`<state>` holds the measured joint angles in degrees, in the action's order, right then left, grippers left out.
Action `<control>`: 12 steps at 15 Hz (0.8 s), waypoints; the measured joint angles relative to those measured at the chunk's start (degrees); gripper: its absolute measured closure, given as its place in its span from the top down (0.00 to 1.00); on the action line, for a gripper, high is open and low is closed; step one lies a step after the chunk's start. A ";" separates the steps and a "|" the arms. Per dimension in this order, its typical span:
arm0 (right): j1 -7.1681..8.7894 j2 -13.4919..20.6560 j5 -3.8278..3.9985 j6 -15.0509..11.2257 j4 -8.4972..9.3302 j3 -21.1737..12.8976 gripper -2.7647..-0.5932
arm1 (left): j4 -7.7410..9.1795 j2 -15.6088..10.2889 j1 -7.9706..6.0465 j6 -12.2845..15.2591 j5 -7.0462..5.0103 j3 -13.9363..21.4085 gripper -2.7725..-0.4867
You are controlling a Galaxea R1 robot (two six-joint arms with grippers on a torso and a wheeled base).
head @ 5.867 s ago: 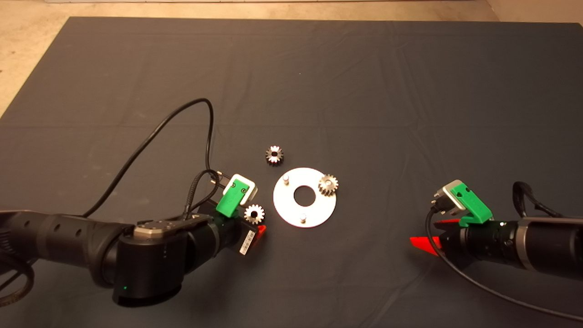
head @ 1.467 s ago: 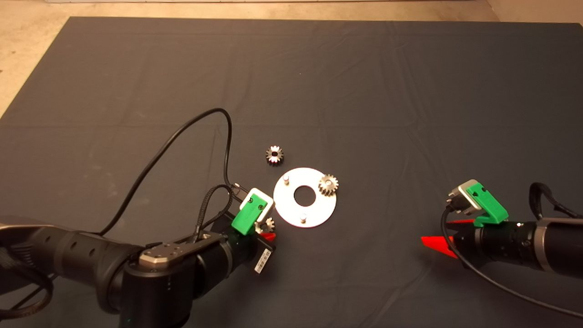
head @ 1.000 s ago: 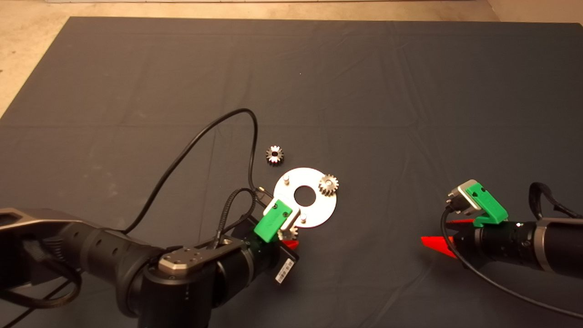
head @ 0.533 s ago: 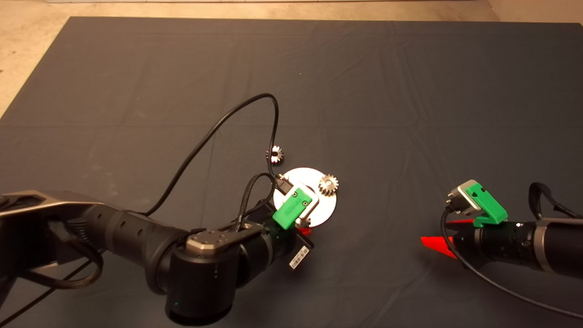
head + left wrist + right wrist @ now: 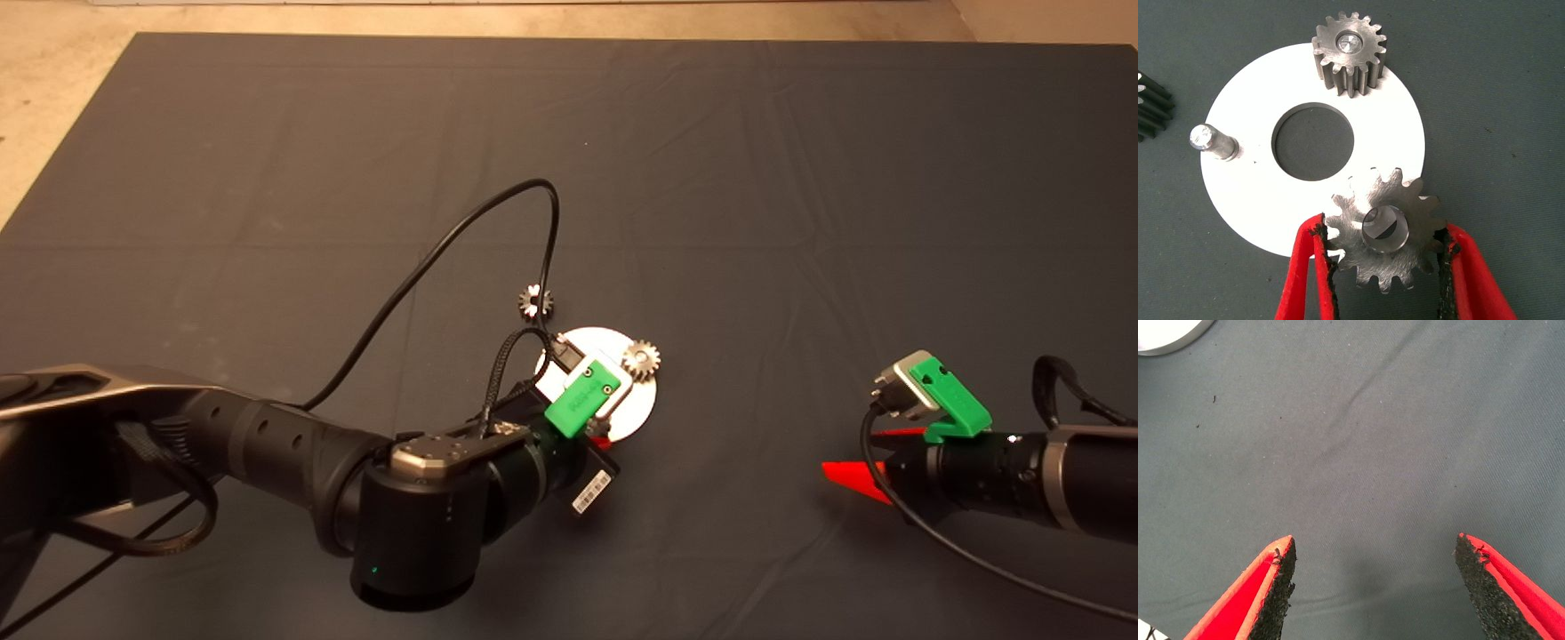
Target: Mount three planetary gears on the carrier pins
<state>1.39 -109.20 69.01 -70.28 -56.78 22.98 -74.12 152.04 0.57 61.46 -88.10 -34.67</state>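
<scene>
My left gripper (image 5: 597, 437) (image 5: 1383, 232) is shut on a planetary gear (image 5: 1386, 239) and holds it over the near edge of the round silver-white disc (image 5: 633, 411) (image 5: 1251, 193). A silvery carrier pin top shows through the gear's bore, off centre. A second gear (image 5: 640, 358) (image 5: 1349, 53) sits on its pin on the disc. One bare pin (image 5: 1208, 140) stands free. The third gear (image 5: 535, 302) (image 5: 1148, 103) lies on the mat just beyond the disc. My right gripper (image 5: 853, 467) (image 5: 1375, 587) is open and empty over the mat, right of the disc.
The left arm's black cable (image 5: 462, 236) loops above the mat over the loose gear. The dark mat (image 5: 800, 222) is wrinkled. A sliver of the disc's edge (image 5: 1165, 333) shows in the right wrist view. Bare floor (image 5: 53, 107) lies past the mat's far-left corner.
My left gripper has moved right with the gear, from the mat left of the disc to above the disc's near pin. The right arm drew back slightly, then stayed still.
</scene>
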 joint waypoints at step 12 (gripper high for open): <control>0.01 0.00 0.00 0.00 0.00 0.00 0.54 | 0.02 0.05 0.02 -1.41 -0.01 -0.85 0.03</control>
<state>1.40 -109.20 69.01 -70.28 -56.78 22.98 -74.09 152.09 0.60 60.05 -88.11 -35.52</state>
